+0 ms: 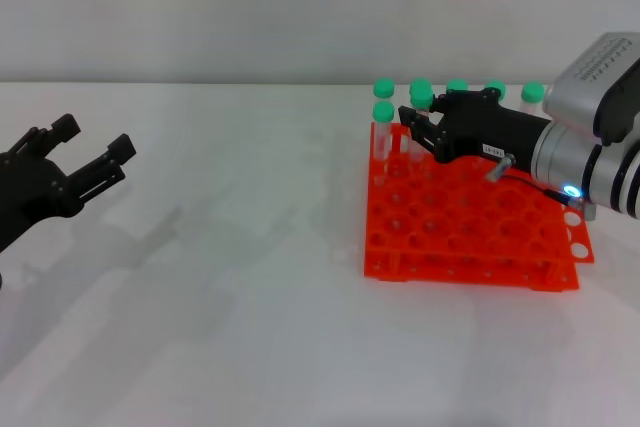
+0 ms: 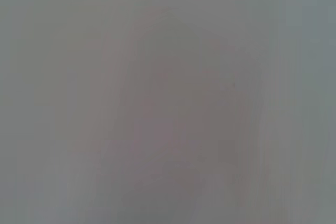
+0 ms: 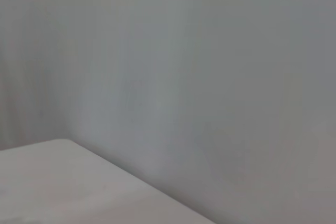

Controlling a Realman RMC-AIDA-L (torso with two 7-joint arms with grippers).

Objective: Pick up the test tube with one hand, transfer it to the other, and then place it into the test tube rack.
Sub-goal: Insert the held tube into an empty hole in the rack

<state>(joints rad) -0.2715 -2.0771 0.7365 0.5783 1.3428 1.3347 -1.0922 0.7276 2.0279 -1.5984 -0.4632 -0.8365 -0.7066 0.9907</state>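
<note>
The orange-red test tube rack (image 1: 470,232) stands on the white table at the right in the head view. My right gripper (image 1: 414,125), black with a small white label on a silver-grey arm, reaches over the rack's back left part. It is shut on the test tube (image 1: 421,97), which stands upright with its green cap above the fingers and its lower end at the rack's holes. My left gripper (image 1: 95,139) is open and empty at the far left, well away from the rack. Both wrist views show only blank grey surfaces.
Several other green-capped tubes stand in the rack: one near the back left corner (image 1: 383,113) and others along the back row (image 1: 495,90). The white table (image 1: 250,247) lies between the left gripper and the rack. A grey wall is behind.
</note>
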